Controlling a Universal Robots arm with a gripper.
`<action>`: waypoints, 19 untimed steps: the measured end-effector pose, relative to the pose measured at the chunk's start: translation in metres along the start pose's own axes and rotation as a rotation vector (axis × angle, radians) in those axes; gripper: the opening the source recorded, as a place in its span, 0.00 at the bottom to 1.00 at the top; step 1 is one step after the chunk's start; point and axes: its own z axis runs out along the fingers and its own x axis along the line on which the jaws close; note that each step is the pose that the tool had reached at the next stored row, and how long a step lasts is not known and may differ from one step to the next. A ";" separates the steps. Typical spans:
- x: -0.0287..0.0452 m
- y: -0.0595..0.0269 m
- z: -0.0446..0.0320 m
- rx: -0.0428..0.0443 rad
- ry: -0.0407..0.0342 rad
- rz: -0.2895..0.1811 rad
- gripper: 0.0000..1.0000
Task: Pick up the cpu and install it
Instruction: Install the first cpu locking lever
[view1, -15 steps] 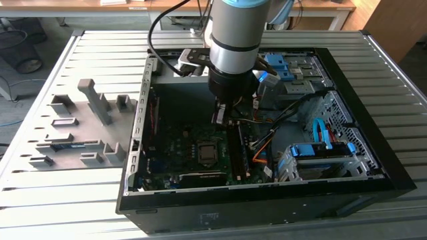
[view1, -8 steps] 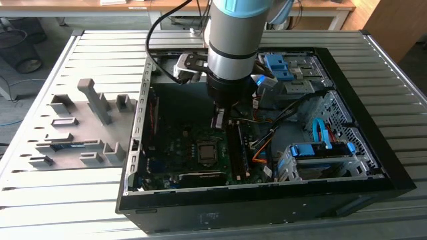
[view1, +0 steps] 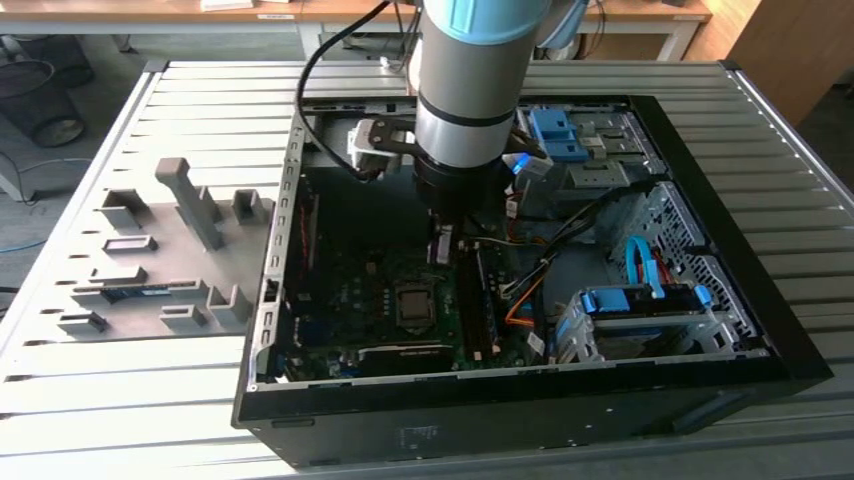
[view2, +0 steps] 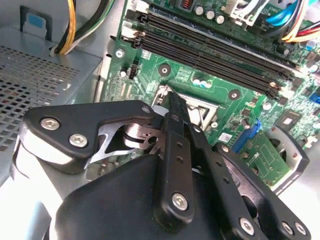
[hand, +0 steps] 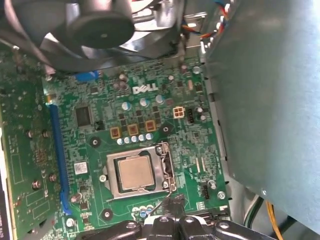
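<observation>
The gripper (hand: 172, 220) hangs low inside the open computer case (view1: 747, 330), just over the motherboard (hand: 150, 115). Its jaws are pressed together, with nothing seen between them. The cpu (hand: 135, 172) is not in their grasp. It lies flat, pale metal top upward, inside the silvery socket frame (hand: 111, 175), a short way ahead of the fingertips and slightly to one side. Directly in front of the tips runs the thin wire lever (hand: 161, 204) at the socket's near edge, and the work in hand looks like the seating and locking end of the install, not the pick-up. To do that well, the closed tips should meet only the lever or the frame's edge, never the chip's top. They should press straight and gently, so that the cpu is not tilted or dragged in its seat. The row of small round capacitors (hand: 133, 131) beyond the socket should be left clear. The long dark memory slots (view2: 210, 45) lie further ahead of the jaws in the second wrist view. As for writing, white lettering (hand: 145, 89) is printed on the board beyond the socket, and a small white sticker (hand: 80, 166) sits beside the frame. Neither is read out here.
</observation>
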 end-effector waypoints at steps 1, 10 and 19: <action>0.0004 -0.0001 0.0006 0.0001 0.0001 -0.005 0.10; 0.0026 -0.0010 0.0077 0.0012 0.0041 -0.070 0.10; 0.0081 -0.0022 0.0109 0.0020 0.0099 -0.097 0.10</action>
